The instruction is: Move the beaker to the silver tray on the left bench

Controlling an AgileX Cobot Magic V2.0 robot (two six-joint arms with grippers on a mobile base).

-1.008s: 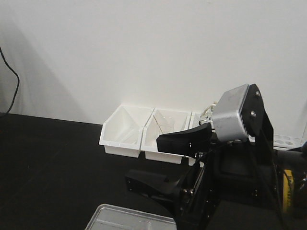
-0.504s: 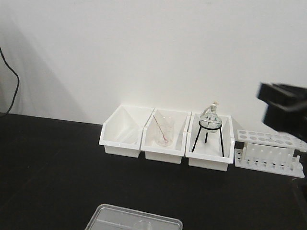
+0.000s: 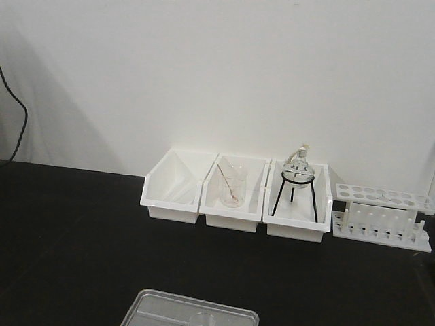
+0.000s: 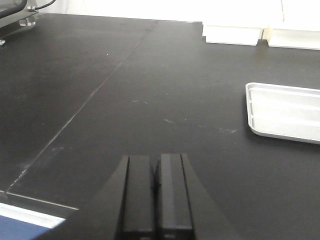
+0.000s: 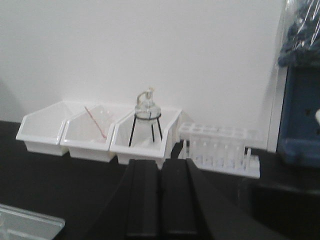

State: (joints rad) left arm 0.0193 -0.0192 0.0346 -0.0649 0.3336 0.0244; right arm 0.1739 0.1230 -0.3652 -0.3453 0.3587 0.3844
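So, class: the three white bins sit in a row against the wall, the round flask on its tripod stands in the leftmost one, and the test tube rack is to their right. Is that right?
Not quite. The round flask on its tripod stands in the rightmost of the three white bins, not the leftmost, which looks empty. The front-facing view shows it. The bins do sit in a row against the wall, and the test tube rack is to their right.

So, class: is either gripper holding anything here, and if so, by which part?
Nothing is held. The left gripper and right gripper are both shut and empty.
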